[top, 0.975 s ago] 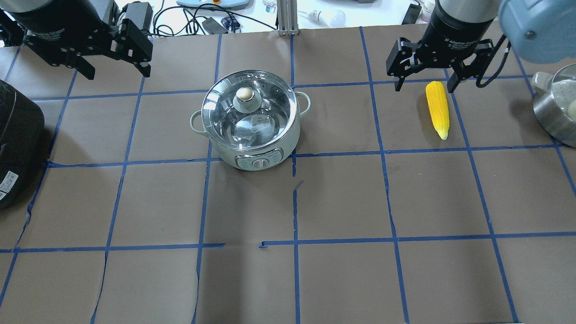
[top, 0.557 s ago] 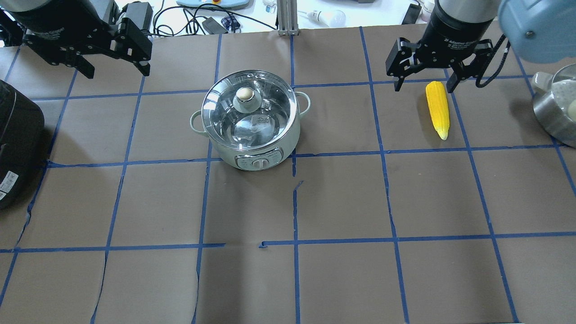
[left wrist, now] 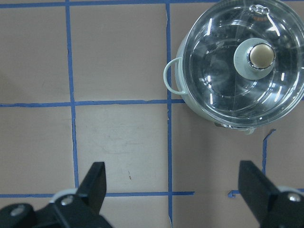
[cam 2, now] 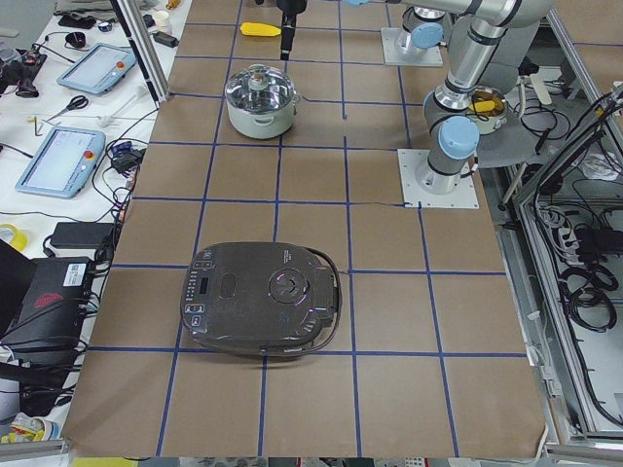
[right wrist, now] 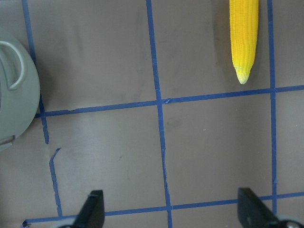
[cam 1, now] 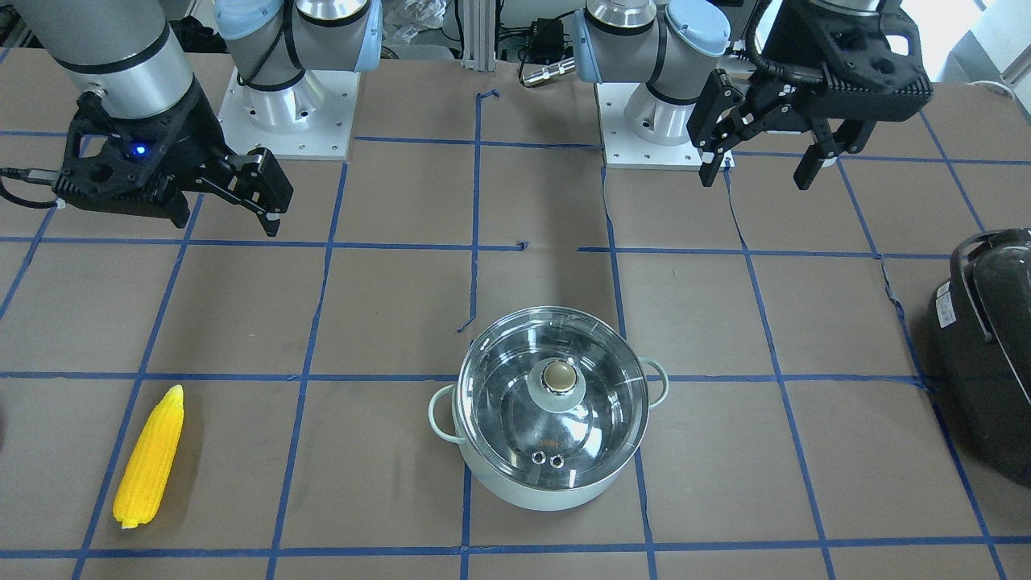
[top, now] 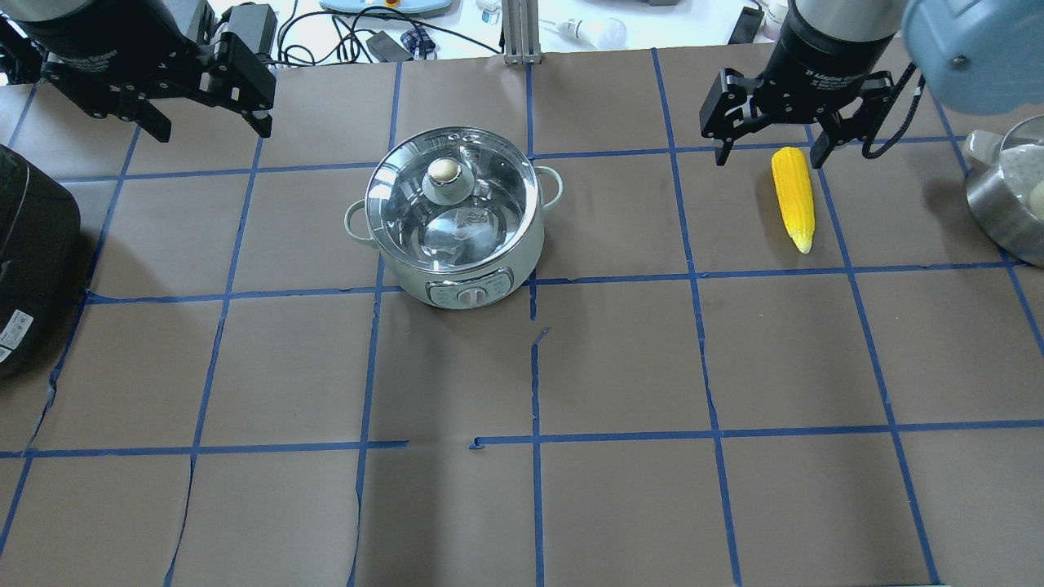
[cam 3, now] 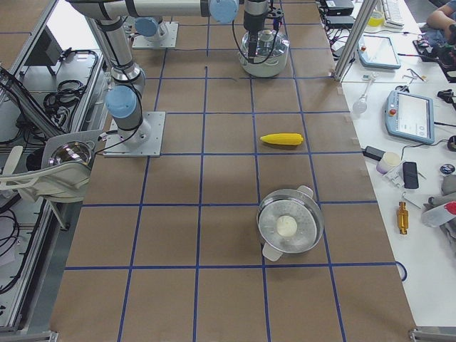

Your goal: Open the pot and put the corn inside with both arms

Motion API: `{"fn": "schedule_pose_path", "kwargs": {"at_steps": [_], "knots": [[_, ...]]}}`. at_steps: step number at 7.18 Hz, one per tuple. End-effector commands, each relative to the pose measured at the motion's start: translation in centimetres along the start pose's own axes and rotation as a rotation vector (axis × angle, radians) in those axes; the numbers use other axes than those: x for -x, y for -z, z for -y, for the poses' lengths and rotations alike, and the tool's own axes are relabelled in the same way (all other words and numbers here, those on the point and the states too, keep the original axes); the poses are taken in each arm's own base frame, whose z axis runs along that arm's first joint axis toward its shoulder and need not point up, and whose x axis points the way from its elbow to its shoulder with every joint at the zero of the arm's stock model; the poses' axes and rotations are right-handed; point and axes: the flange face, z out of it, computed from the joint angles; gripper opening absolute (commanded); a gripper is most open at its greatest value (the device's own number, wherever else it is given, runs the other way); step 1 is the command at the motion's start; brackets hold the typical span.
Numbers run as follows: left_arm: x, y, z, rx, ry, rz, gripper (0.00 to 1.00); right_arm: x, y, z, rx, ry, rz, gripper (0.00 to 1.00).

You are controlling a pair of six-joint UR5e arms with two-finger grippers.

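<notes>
While both wide, corn (top: 794, 198) well apart from right pincer (top: 768, 157), pot (top: 523, 249) from left pincer (top: 210, 131).

Near the middle of the desk (top: 620, 505), toward its far side: pot (top: 454, 244), lid (top: 483, 175) seated on top. Well to its right, flat on the desk: corn (top: 794, 198), tip toward the robot. Beyond the corn, at the right edge: steel pot (top: 1007, 204). At the left edge: black appliance (top: 28, 244). Raised above the desk, touching nothing: left end effector (top: 209, 124) left of the pot, right end effector (top: 769, 156) on the corn's side.
</notes>
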Motion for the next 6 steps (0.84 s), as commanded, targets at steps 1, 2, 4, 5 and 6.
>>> {"fn": "schedule_pose_path", "kwargs": {"at_steps": [1,2,4,5,6], "knots": [[-0.2,-0.1,0.1,0.001,0.008,-0.009,1.00,0.0,0.1,0.0,-0.003,0.002,0.004,1.00],[-0.1,-0.2,0.1,0.004,0.007,-0.003,1.00,0.0,0.1,0.0,-0.003,0.000,0.004,1.00],[-0.1,-1.3,0.9,0.013,0.028,-0.006,1.00,0.0,0.1,-0.1,-0.002,0.000,0.005,1.00],[-0.2,-1.3,0.8,0.013,0.047,-0.012,1.00,0.1,0.2,-0.1,-0.002,-0.003,0.008,1.00],[-0.2,-1.1,0.5,0.012,0.042,-0.006,1.00,0.0,0.1,0.0,-0.001,0.002,0.005,1.00]]}}
